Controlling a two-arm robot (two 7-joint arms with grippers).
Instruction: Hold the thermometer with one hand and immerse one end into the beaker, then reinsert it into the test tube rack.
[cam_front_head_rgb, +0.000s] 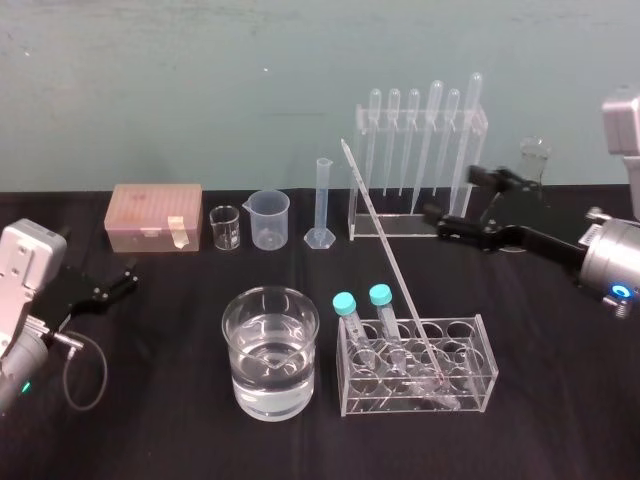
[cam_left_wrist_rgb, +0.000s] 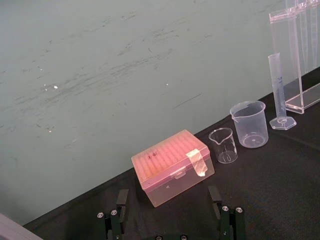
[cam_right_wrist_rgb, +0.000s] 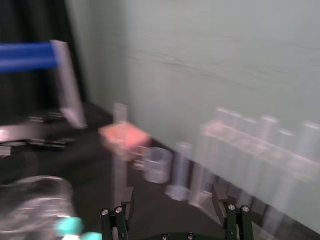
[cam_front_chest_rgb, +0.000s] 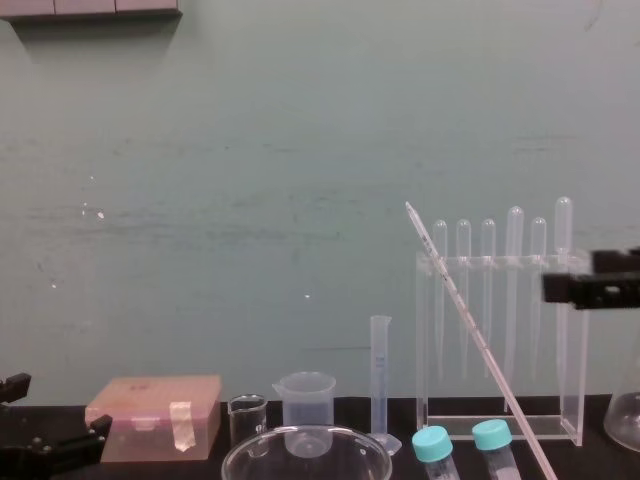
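Soft, even room light. Beaker (cam_front_head_rgb: 245, 320) rim and water carry small glints. Black cloth (cam_front_head_rgb: 150, 400) around beaker dark, flat. Wall (cam_front_head_rgb: 200, 90) behind beaker evenly bright. Right wrist view smeared by blur, beaker (cam_right_wrist_rgb: 30, 200) there hazy.

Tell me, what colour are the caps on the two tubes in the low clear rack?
Turquoise, on both round plastic caps; the head view shows them best.

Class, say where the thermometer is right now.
In the head view, the thermometer leans in the low test tube rack right of the beaker, beside two teal-capped tubes.
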